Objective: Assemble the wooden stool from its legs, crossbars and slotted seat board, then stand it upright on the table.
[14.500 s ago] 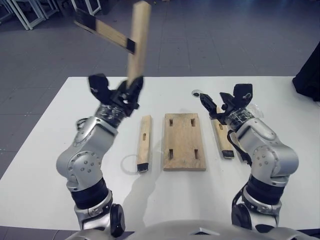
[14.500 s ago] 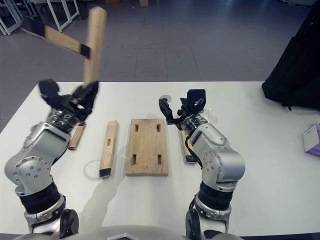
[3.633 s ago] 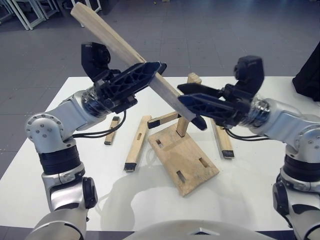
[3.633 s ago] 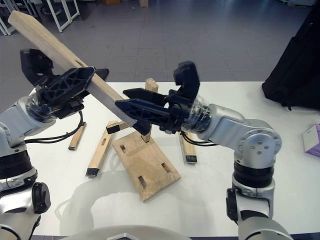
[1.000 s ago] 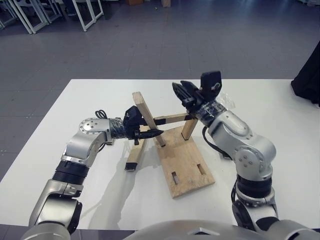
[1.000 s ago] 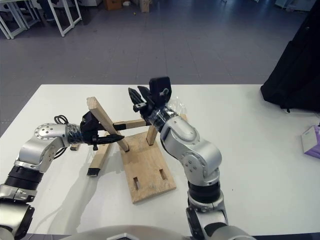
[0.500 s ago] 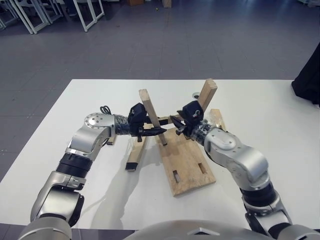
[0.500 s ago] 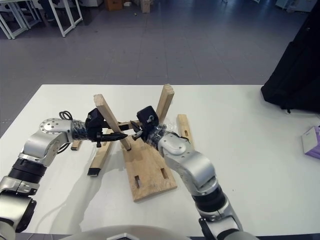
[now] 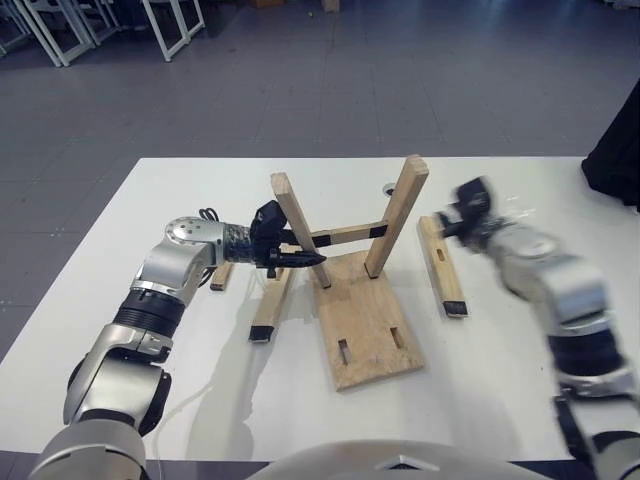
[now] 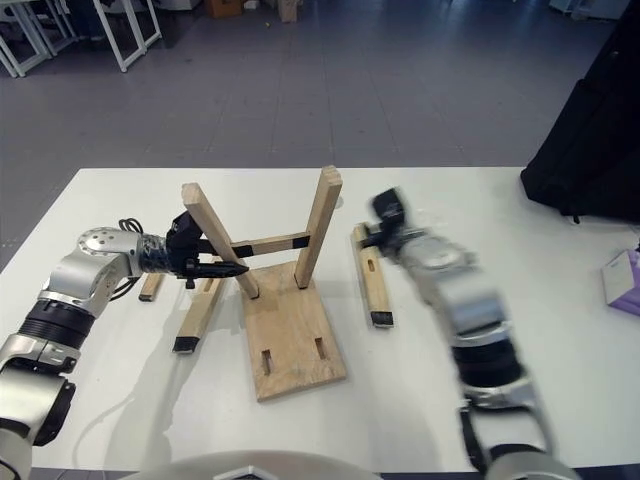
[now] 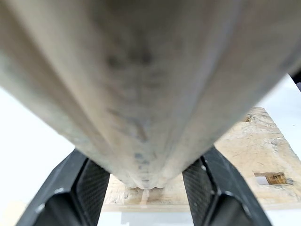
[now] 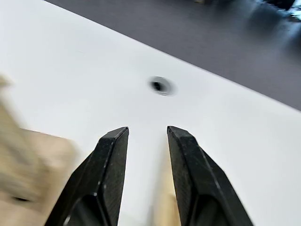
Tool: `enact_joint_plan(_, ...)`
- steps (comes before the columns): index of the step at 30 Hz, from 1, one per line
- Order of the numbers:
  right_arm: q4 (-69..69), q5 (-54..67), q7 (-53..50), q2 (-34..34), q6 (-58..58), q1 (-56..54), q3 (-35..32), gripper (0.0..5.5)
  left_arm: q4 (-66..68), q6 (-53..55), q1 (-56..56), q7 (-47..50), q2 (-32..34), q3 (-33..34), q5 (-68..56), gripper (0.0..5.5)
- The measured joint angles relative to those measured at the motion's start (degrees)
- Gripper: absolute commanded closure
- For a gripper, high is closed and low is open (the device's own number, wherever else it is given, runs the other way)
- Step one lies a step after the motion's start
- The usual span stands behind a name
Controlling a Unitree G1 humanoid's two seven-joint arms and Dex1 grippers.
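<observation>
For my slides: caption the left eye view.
Left gripper clamps one leg of the pair standing on the seat board; right gripper mostly closed near a loose leg.

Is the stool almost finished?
About halfway. Done: two upright legs joined by a crossbar seem to sit in the seat board's far slots. In hand: the left gripper is shut on the left upright leg; the right gripper is mostly closed and empty. Left: two loose legs lie on the table, the near slots are empty, and the stool is not stood upright yet.
</observation>
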Motion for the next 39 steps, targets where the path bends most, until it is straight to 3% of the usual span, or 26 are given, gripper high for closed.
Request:
enact_joint_plan(3,-1.7,-0.1,-6.1,7.4,2.8,1.5,-1.2,4.01,2.9,-1.4,-0.9,-3.1,1.5,0.1,-0.3,3.45)
enact_joint_plan(7,-5.4,2.8,-4.9,8.9,7.5,3.2,-6.3,4.01,5.6,-3.5,-1.6,-4.8,0.6,-0.4,-0.2,3.45)
enact_joint_plan(13,-21.4,21.7,17.2,-8.7,20.5,10.5,-15.6,4.01,10.2,-9.6,-1.9,-6.1,-5.6,-0.9,0.6,3.45)
enact_joint_plan(16,-24.9,27.6,22.3,-10.5,23.3,14.3,-14.8,4.01,12.0,-11.1,-3.0,-7.0,-9.4,-1.8,1.1,3.45)
enact_joint_plan(22,-26.8,28.2,20.6,-10.0,22.5,20.3,-6.8,4.01,20.2,-12.9,-9.8,-10.1,-12.4,-2.3,5.3,3.45)
enact_joint_plan(23,-26.8,27.4,20.5,-10.5,22.0,20.8,-6.1,4.04,21.2,-13.2,-10.7,-10.2,-12.6,-2.2,6.1,3.08)
enact_joint_plan(30,-25.8,24.4,19.0,-12.4,17.3,23.0,-2.7,4.04,26.9,-13.9,-12.4,-10.9,-12.1,-1.2,14.1,2.02)
enact_joint_plan(33,-25.0,22.7,18.2,-12.4,15.4,23.6,-1.3,4.04,26.3,-13.9,-14.6,-15.4,-8.0,-0.6,16.8,1.55)
enact_joint_plan(36,-25.2,22.2,16.6,-11.9,14.3,24.9,-1.2,4.04,23.2,-13.4,-14.4,-18.8,1.8,-1.4,21.3,1.32)
enact_joint_plan(37,-25.6,22.2,15.8,-11.4,14.1,25.3,-1.1,4.04,21.2,-11.7,-13.7,-18.3,4.3,-0.1,21.8,1.32)
enact_joint_plan(39,-26.6,22.0,13.8,-9.5,13.6,25.7,-1.4,4.04,11.5,-1.7,-9.0,-6.9,5.9,8.4,19.3,1.32)
